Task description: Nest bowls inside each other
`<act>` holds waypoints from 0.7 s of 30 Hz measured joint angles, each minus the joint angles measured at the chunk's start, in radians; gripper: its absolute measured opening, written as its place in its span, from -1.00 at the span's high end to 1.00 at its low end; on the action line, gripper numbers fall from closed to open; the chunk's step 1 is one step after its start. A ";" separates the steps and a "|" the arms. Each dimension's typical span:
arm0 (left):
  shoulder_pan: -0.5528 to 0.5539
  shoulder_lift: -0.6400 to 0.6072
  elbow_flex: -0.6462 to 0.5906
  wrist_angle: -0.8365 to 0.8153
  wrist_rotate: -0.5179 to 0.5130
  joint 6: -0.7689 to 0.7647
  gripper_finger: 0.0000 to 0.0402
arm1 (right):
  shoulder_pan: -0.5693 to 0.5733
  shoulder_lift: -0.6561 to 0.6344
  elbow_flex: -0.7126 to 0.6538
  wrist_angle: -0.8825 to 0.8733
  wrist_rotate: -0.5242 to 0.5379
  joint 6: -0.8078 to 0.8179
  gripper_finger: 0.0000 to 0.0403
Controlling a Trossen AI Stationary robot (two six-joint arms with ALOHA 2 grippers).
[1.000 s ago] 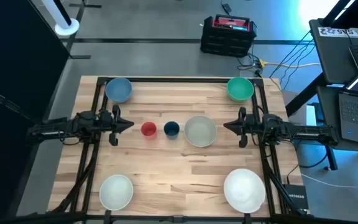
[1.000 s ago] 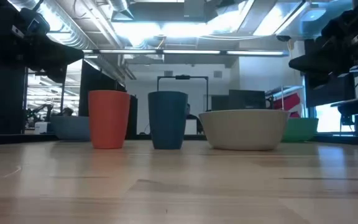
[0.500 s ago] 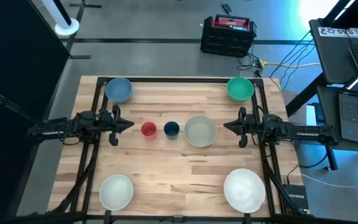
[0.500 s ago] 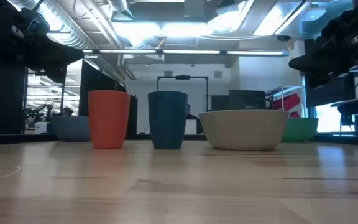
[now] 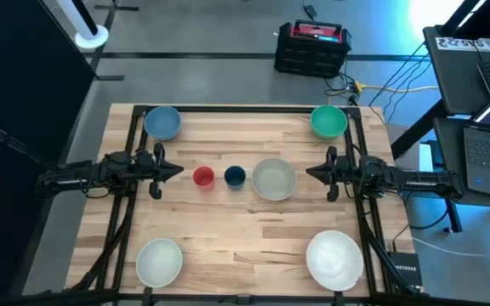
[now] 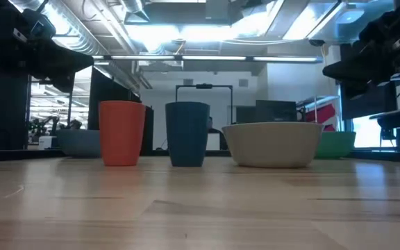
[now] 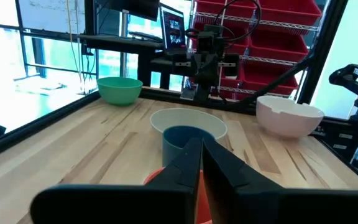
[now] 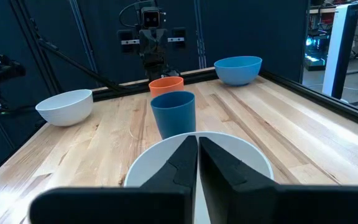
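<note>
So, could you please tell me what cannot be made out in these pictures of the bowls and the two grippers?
- Low view: the two white bowls do not show; the light blue bowl is partly hidden behind the red cup, the green bowl behind the pale grey bowl.
- Left wrist view: the red cup is mostly hidden by the shut left gripper.
- Right wrist view: the shut right gripper covers part of the grey bowl; the green bowl is out of frame.
</note>
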 joint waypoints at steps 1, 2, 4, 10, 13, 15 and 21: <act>0.000 0.000 0.000 0.000 0.000 0.000 1.00 | 0.000 0.000 0.000 0.003 0.000 0.000 1.00; 0.000 0.000 0.000 0.000 0.000 0.000 1.00 | 0.000 0.000 0.000 0.011 0.000 0.000 1.00; 0.000 0.000 0.000 0.000 0.000 0.000 1.00 | 0.000 0.000 0.000 0.047 0.000 0.024 1.00; 0.001 0.000 0.000 0.003 0.000 0.004 1.00 | 0.000 0.063 0.071 0.099 0.150 0.153 1.00; 0.001 0.000 0.000 0.005 0.000 -0.009 1.00 | 0.000 0.206 0.228 -0.005 0.163 0.136 1.00; 0.001 0.000 0.000 0.007 0.000 -0.017 1.00 | 0.000 0.301 0.332 -0.074 0.171 0.125 1.00; 0.001 0.000 0.000 0.012 -0.001 -0.042 1.00 | 0.000 0.587 0.647 -0.283 0.196 0.091 1.00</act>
